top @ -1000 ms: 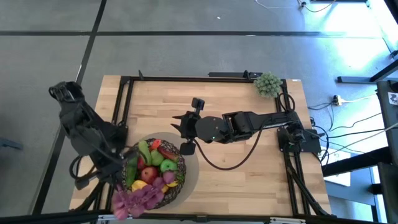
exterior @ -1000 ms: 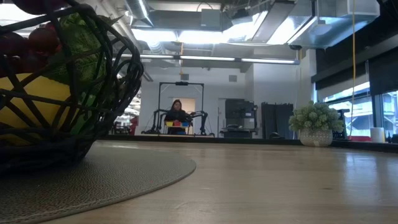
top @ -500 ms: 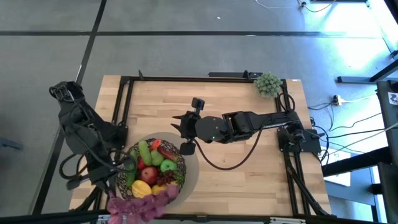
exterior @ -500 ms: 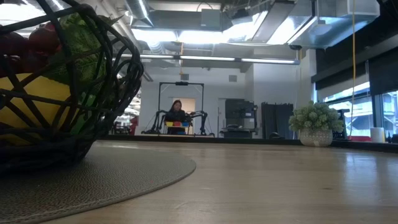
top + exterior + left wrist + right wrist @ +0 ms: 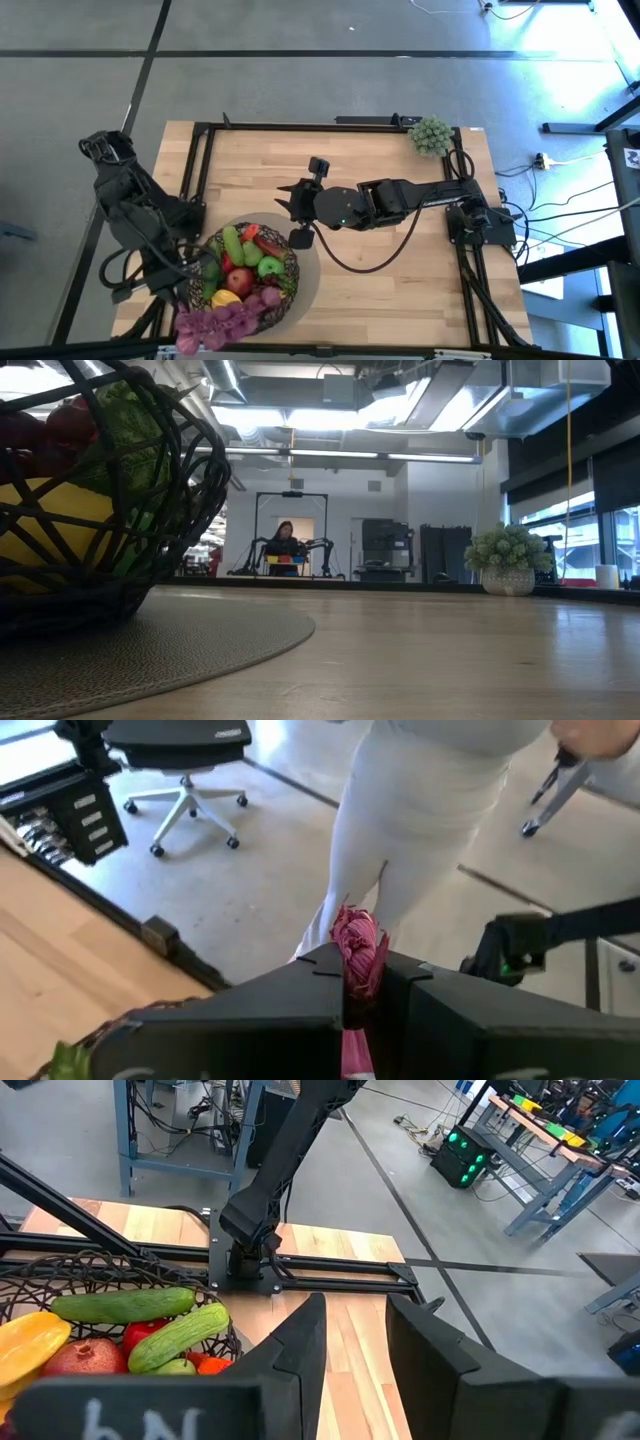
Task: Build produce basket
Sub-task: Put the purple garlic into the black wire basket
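High view: dark wire basket (image 5: 291, 268), colourful produce (image 5: 243, 275).

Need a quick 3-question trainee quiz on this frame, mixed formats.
1. True or false: the left gripper is shut on a pink-purple grape bunch.
2. The right gripper is: A) gripping a cucumber, B) open and empty, beside the round dark wire-mesh basket, C) over the potted plant.
3. Fill in: the basket stands on a flat grey round ____.

Key: 1 true. 2 B. 3 mat.
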Robot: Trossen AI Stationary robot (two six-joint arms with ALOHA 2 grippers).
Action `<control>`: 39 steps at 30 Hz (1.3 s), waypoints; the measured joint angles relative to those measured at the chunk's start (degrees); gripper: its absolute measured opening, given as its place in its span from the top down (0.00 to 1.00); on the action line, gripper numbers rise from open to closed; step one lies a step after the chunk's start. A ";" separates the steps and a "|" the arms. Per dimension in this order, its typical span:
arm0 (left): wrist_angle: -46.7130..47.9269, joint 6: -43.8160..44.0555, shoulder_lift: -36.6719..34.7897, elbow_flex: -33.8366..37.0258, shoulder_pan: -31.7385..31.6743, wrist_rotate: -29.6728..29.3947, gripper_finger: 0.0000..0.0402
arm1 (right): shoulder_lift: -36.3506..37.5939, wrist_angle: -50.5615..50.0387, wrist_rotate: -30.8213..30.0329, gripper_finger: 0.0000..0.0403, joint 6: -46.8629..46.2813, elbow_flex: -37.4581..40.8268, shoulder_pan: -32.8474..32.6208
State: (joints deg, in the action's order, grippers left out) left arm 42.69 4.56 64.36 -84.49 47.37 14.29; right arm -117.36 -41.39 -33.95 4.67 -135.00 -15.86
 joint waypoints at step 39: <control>13.24 8.57 -0.35 14.21 -10.74 -8.18 0.99 | 0.00 -0.07 1.11 0.75 0.08 0.00 0.00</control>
State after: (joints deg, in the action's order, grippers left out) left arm 55.93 13.13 64.01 -70.28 36.64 6.11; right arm -117.36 -41.45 -32.84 4.75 -135.00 -15.86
